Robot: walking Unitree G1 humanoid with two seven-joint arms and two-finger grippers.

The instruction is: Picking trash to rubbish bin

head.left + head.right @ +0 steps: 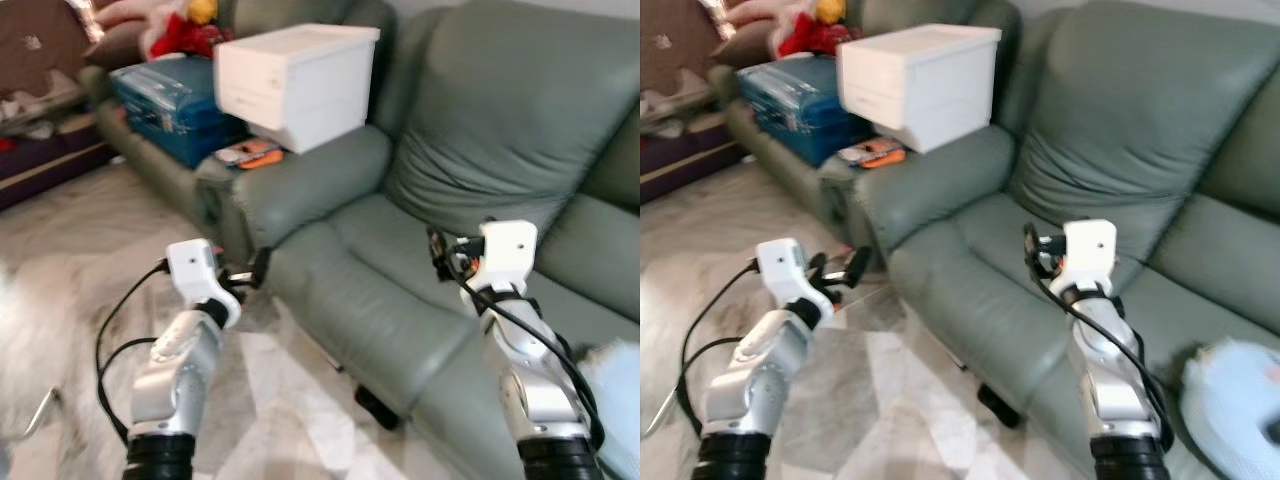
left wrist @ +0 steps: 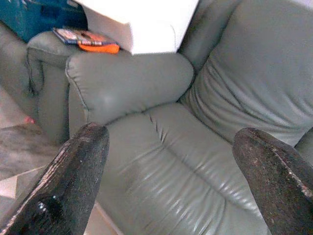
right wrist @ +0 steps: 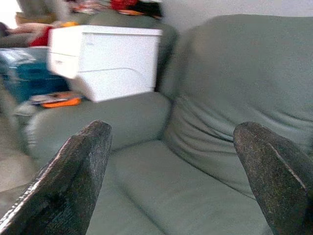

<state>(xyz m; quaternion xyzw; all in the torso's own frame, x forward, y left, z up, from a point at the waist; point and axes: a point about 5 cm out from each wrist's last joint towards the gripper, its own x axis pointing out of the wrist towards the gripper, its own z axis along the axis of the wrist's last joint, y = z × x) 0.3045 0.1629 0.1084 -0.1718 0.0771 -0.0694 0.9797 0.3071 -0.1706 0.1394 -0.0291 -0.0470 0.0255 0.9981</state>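
A pale blue, blurred soft thing (image 1: 1230, 400) lies on the grey-green sofa seat (image 1: 400, 300) at the far right, close to my right arm; I cannot tell what it is. My left gripper (image 1: 252, 272) hovers over the floor just in front of the sofa's armrest (image 1: 300, 190). Its fingers (image 2: 83, 161) are spread wide with nothing between them. My right gripper (image 1: 440, 252) is raised above the seat cushion, facing the backrest. It is open too, and its fingers (image 3: 83, 161) are empty.
A white box (image 1: 300, 85) sits on the armrest, with an orange flat item (image 1: 255, 153) beside it. A blue case (image 1: 170, 105) and a red toy (image 1: 185, 35) lie on the neighbouring sofa. A marble floor (image 1: 90, 260) stretches to the left.
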